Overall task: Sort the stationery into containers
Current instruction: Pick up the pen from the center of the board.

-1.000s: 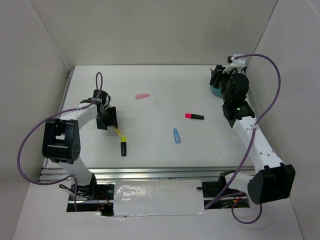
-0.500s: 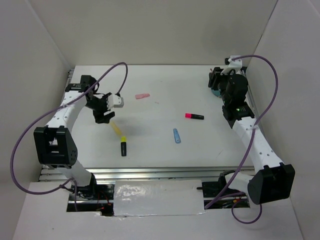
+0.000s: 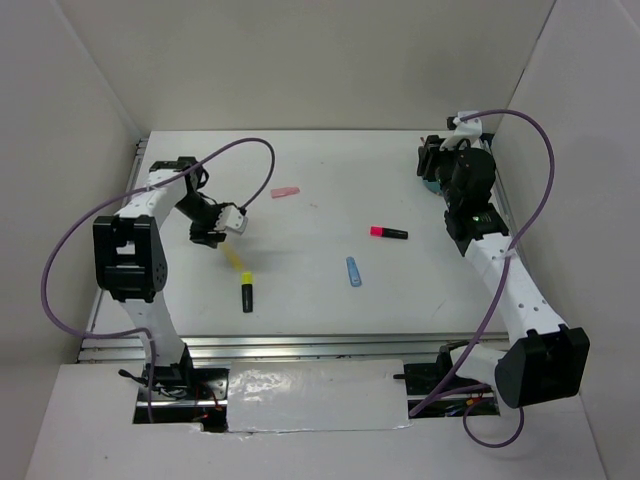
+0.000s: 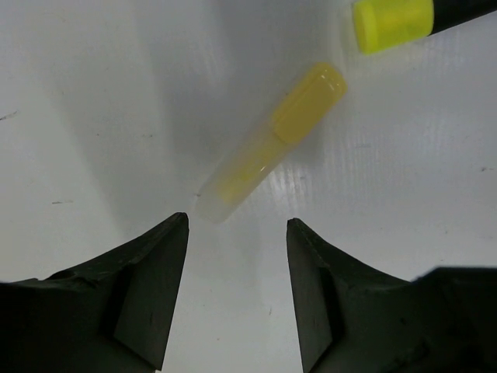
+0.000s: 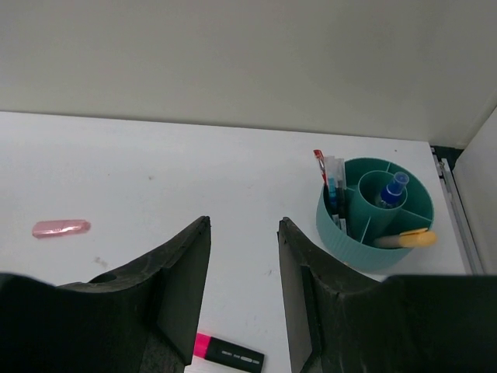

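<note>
We see five pieces scattered on the table (image 3: 320, 160).
The left gripper (image 3: 213, 233) hangs beside a yellow pen (image 3: 233, 258) at centre left, a yellow-black highlighter (image 3: 246, 292) below; pink eraser (image 3: 286, 191), pink-black highlighter (image 3: 388, 233) and blue pen (image 3: 353, 271) lie further right.

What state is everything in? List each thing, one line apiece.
Left end effector: open, over the yellow pen, gripping nothing.
Right end effector: open, empty.
Yellow pen: lying loose.
Yellow-black highlighter: lying loose.
Pink-black highlighter: lying loose.
Blue pen: lying loose.
Pink eraser: lying flat.
Teal organiser: upright, partly filled.
</note>
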You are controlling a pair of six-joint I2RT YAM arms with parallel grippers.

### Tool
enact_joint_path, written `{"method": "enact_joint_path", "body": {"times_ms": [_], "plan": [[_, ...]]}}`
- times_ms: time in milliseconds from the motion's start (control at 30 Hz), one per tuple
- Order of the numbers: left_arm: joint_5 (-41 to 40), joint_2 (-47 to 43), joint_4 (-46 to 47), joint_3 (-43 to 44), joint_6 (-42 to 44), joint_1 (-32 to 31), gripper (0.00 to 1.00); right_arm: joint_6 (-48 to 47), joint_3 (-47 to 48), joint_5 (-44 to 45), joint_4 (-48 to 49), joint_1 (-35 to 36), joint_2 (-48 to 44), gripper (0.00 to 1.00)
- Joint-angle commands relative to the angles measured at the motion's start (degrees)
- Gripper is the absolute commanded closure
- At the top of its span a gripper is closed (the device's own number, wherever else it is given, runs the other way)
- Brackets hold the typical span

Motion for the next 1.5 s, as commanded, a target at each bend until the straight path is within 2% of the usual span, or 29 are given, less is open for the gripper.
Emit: {"method": "enact_joint_path", "body": {"times_ms": [0,33,367,700,800,833,900,933,1000,1100,1133,1167,1200,1233,1300,1333,1433,1467], "plan": [[1.77,2.89,-1.18,2.18,3.94,-0.29,0.37,-1.42,0.07,-0.19,0.26,-0.47,0.44,0.53],[1.68,3.24,-1.10,1.83,4.11,-2.03,0.37,-1.51,-0.02,-0.19,0.26,-0.65,0.52,0.53],[0.10,4.03,5.40,-4.76,2.97,-4.42,0.38,-0.72,1.29,-0.45,-0.09,-0.91,2.28,0.49],[-0.08,6.41,5.84,-7.83,-1.85,-5.22,0.35,-0.63,1.56,-1.16,-0.88,-0.82,1.49,0.50],[0.18,5.19,6.55,-10.11,-3.70,-5.22,0.42,0.16,1.30,-1.95,-1.84,-0.74,0.27,0.51],[0.71,4.66,6.55,-10.56,-4.23,-5.30,0.50,0.60,1.12,-2.21,-2.54,-0.56,-0.26,0.51],[2.11,2.99,6.37,-10.91,-7.46,-5.21,0.59,2.17,0.51,-2.92,-3.25,-0.47,-1.66,0.53],[3.08,2.46,6.29,-10.65,-8.97,-5.21,0.67,3.23,0.33,-4.31,-4.30,-0.21,-2.28,0.53],[6.24,1.23,5.59,-8.46,-15.29,-5.22,0.75,5.33,0.33,-7.11,-5.62,0.23,-3.51,0.55],[13.00,-0.44,4.18,-3.11,-24.95,-4.86,0.79,8.41,2.86,-12.20,-10.79,1.02,-4.04,0.56],[15.02,-1.32,5.13,-1.70,-28.20,-4.78,0.84,11.38,4.01,-13.71,-14.29,1.28,-3.78,0.56],[18.78,-3.59,6.36,0.14,-36.93,-4.77,0.87,12.98,5.24,-15.12,-15.80,1.81,-3.52,0.56],[20.64,-5.09,9.24,0.77,-41.28,-4.77,0.92,16.56,7.60,-17.83,-17.39,2.16,-2.82,0.59],[22.49,-6.58,11.36,1.12,-50.46,-4.86,0.95,18.68,8.58,-18.99,-19.58,2.95,-2.55,0.59],[25.74,-12.29,17.33,-0.01,-60.87,-5.48,0.96,24.73,10.34,-21.45,-20.12,3.92,-1.85,0.57],[26.37,-16.49,23.88,-2.10,-70.15,-6.09,0.96,26.60,11.65,-21.98,-20.21,5.40,-1.06,0.54],[25.24,-24.67,35.59,-7.13,-84.24,-8.02,0.98,32.75,13.68,-23.39,-19.43,7.78,1.57,0.50],[23.93,-26.27,37.47,-8.01,-86.39,-8.46,0.98,35.55,14.91,-23.74,-19.34,9.09,2.36,0.48]]}}
